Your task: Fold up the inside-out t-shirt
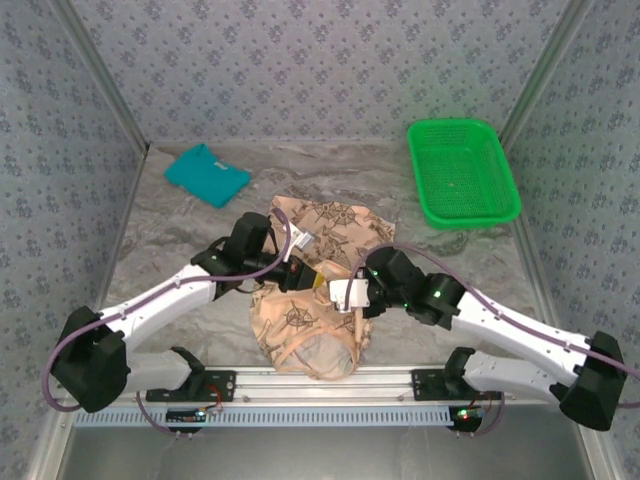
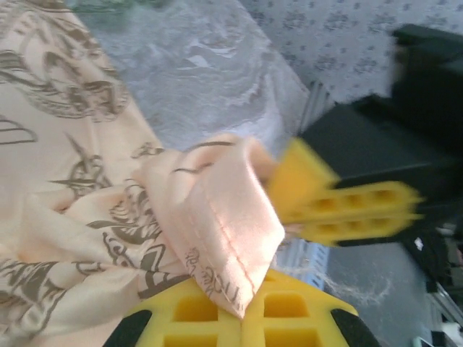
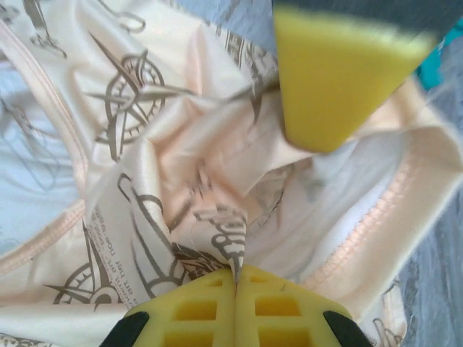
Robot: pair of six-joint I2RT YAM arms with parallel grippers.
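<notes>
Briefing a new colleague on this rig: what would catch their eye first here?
The printed peach t-shirt, bunched mid-table, with the left gripper and right gripper both pinching its cloth, jaws shut. Next, the bright green basket at the far right and a teal shirt at the far left.

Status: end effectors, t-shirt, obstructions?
Left end effector shut on t-shirt hem. Right end effector shut on it too. T-shirt bunched, not yet folded. Teal shirt, green basket well apart.
</notes>
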